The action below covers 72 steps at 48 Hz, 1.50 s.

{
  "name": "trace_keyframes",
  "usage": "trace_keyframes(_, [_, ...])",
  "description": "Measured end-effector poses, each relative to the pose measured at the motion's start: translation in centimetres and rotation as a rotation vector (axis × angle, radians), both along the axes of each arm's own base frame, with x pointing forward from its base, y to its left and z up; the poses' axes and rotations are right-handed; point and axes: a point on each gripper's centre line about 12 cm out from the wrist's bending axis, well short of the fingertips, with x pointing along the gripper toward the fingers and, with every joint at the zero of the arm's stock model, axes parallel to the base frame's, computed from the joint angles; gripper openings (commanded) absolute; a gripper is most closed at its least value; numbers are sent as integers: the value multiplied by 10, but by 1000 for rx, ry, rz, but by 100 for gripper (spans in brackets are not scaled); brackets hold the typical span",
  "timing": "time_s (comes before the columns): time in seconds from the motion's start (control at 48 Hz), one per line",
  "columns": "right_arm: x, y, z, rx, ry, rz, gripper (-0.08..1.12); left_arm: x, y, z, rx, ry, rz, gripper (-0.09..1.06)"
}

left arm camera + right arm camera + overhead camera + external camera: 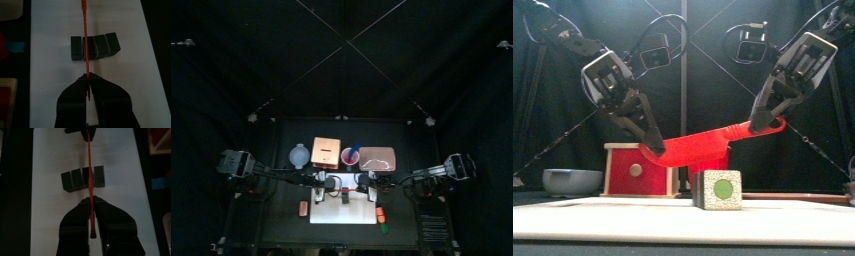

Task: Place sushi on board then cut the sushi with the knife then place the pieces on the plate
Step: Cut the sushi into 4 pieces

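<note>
The white board [593,215] lies nearest on the counter [285,228]. The sushi roll [719,190] sits on it around the middle, one round end facing the front and its dark green blocks in a row running from near to far. Just above it, with a gap showing, the red knife [714,143] hangs crosswise, sloping up toward the right. The left tool [651,148] is clamped tight on its lower end and the right tool [764,124] is clamped on its higher end. Seen from the wrists, the blade seems to line up over a seam between blocks.

To cut well, both arms should probably level the blade first, then sink at one pace, pressing straight down into the seam. A slanted or sideways push would likely roll the sushi or shove it along the board.

Farther back stand the wooden box [637,170] and, to its left, the blue-grey bowl [572,181]. The pink tray [376,158] waits at the far right for the pieces
</note>
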Motion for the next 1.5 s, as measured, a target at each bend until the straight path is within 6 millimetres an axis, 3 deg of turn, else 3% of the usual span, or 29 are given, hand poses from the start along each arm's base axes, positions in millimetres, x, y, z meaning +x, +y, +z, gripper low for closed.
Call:
trace_keyframes(0.875, [-6,-1,-20,5,65,-11,44,12,2,-12,9,22,0,46])
trace_keyframes(1.5, [-9,-3,-60,7,180,-33,44,21,2,-31,27,64,-12,46])
